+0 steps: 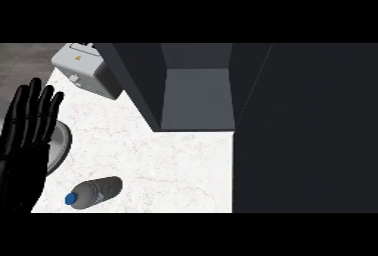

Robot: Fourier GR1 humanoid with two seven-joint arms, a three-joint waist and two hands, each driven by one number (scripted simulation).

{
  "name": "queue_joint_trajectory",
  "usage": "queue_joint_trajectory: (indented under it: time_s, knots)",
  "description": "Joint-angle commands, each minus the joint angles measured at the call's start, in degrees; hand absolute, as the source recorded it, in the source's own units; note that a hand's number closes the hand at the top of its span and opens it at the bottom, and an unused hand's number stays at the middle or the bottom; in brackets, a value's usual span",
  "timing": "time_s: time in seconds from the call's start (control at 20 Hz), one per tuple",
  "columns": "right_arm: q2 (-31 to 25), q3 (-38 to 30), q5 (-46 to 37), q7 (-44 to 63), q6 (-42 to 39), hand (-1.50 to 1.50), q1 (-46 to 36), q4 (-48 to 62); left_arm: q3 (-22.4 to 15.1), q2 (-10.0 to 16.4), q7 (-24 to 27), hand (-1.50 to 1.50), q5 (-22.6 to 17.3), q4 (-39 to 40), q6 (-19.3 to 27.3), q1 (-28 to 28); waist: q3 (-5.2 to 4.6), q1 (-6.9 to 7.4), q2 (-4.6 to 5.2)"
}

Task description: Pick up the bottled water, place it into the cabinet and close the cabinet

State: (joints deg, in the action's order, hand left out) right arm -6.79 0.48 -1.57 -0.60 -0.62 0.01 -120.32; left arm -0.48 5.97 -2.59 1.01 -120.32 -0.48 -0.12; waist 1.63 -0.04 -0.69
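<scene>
No word, brand or number can be read anywhere. The one sign is a small orange-yellow mark on the top face of the light grey box (pixel 83 70) at the upper left of the frame; its shape is too small to tell. The bottled water (pixel 94 192), lower left, shows no legible label.

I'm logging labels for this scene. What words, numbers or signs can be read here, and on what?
No legible text anywhere in the head view.
Grey box at the back left: a small orange mark on its top, too small to read.
Water bottle: no words or numbers show on it.
</scene>
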Motion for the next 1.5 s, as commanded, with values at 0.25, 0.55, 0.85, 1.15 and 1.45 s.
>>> queue_joint_trajectory:
  time_s: [0.25, 0.55, 0.85, 1.15, 1.45]
  knots:
    - [-0.29, -0.02, 0.10, -0.23, -1.92, -1.50, 12.38, -3.78, 1.95, -4.68, 12.38, -1.50, -2.14, -20.15, 0.89, 22.25, -1.70, 1.90, -0.11]
    - [-0.38, 4.14, 12.31, 6.44, -8.43, -1.50, 22.05, -14.37, -4.80, -5.91, 13.49, -1.50, -18.23, -21.95, 1.58, 39.84, -1.76, 1.49, -0.35]
    - [-1.42, 2.23, 16.79, 7.19, -10.72, -1.50, 29.55, -21.48, -10.34, -5.95, 24.50, -1.50, -18.26, -23.11, -4.20, 55.41, -1.66, 1.65, -0.43]
    - [-1.42, 1.40, 17.33, 8.27, -11.20, -1.50, 31.09, -23.50, -11.30, -5.96, 36.90, -1.50, -17.76, -18.92, -11.33, 65.73, -1.66, 1.46, -0.11]
    - [0.11, 5.30, 13.86, 5.88, -13.14, -1.50, 38.28, -28.96, -9.81, -5.82, 41.72, -1.50, -17.73, -16.24, -14.97, 70.52, -1.68, 0.33, 0.09]
